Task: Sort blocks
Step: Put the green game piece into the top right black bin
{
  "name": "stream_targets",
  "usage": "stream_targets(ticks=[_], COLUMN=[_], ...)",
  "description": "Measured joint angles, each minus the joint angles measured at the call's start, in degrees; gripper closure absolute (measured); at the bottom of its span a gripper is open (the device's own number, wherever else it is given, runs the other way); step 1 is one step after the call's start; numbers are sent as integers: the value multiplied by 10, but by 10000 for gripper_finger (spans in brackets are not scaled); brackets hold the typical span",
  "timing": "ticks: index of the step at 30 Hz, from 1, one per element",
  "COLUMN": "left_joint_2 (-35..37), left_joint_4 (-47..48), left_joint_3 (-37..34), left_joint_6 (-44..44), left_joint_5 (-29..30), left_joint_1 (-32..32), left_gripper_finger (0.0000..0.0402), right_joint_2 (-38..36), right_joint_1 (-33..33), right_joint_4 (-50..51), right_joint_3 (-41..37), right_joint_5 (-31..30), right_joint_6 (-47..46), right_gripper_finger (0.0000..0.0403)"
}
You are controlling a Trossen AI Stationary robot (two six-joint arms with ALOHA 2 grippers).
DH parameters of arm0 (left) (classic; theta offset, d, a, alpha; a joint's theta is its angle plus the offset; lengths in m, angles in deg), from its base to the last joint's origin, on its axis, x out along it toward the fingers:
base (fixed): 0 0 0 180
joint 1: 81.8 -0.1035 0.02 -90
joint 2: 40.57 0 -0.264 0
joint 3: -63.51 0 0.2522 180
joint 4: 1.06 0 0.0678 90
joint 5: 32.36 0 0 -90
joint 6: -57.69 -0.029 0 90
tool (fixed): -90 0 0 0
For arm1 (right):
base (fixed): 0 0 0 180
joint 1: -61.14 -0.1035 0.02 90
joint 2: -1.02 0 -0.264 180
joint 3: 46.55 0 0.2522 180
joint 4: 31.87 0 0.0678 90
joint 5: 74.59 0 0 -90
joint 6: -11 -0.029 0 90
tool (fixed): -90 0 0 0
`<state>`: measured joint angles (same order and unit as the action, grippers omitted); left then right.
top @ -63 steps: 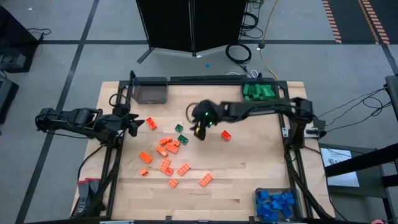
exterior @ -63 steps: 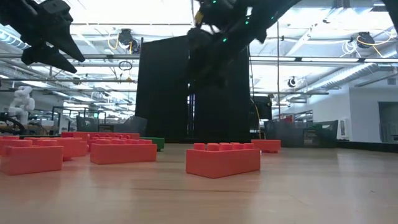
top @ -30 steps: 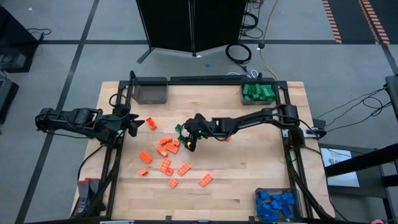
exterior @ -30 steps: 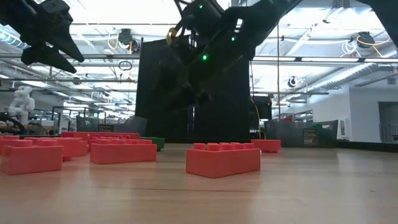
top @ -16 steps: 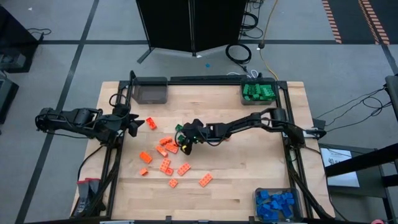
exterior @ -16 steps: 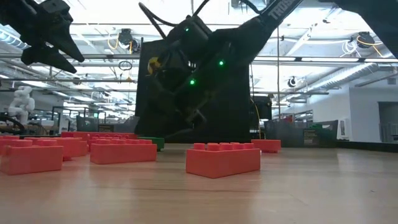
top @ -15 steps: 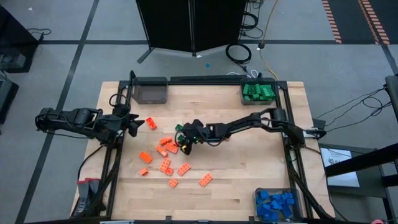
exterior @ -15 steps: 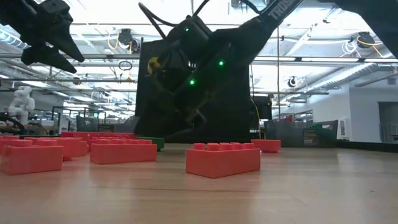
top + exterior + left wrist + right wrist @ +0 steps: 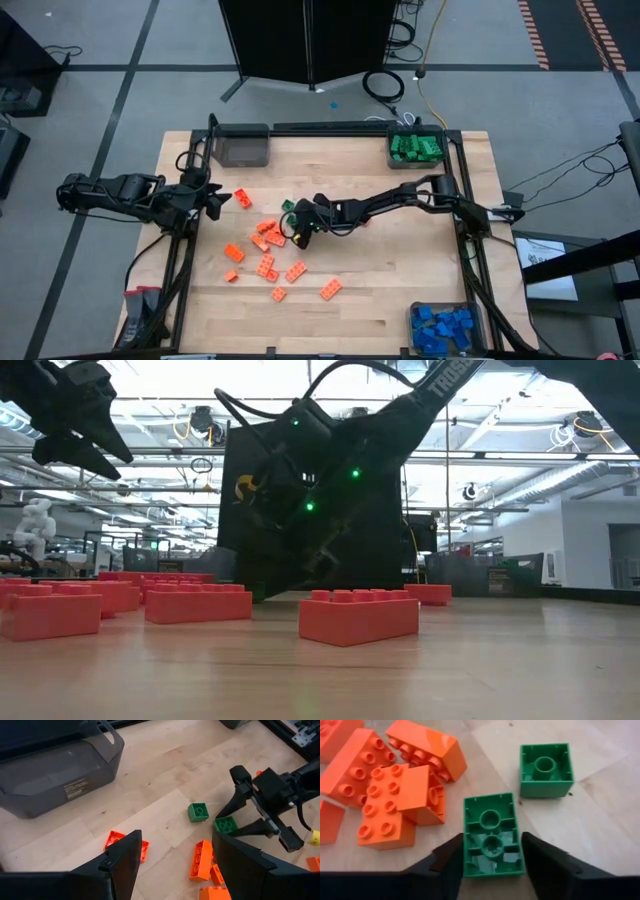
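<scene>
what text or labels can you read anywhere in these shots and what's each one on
"TROSS", partial white lettering on the right arm's link in the low view.
A white label on the grey bin in the left wrist view carries print too small to read.
Nothing readable on the blocks.

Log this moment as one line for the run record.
right claw: straddling oblong green block, upside down, closing | left claw: open, waiting at table's left edge | green square block: loose on table

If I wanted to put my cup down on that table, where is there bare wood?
The bare wood between the orange blocks, the green bin and the blue bin is free. It is crowded at centre-left, where the right gripper straddles an oblong green block beside the orange ones. The left gripper waits at the left edge.
</scene>
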<state>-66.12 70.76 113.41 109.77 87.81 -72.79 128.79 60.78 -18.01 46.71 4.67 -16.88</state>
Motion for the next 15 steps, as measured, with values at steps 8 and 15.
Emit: stream_targets(ticks=[8,15], left_joint_2=[0,0], left_joint_4=[0,0], left_joint_3=[0,0], left_joint_6=[0,-1], left_joint_5=[0,0], left_joint_1=[0,0], left_gripper_finger=[157,157], right_joint_2=[-16,-107], right_joint_1=[3,17], right_joint_4=[11,31], right_joint_3=[-3,-5], right_joint_5=[6,9], right_joint_6=[-28,-2], right_gripper_finger=[280,280])
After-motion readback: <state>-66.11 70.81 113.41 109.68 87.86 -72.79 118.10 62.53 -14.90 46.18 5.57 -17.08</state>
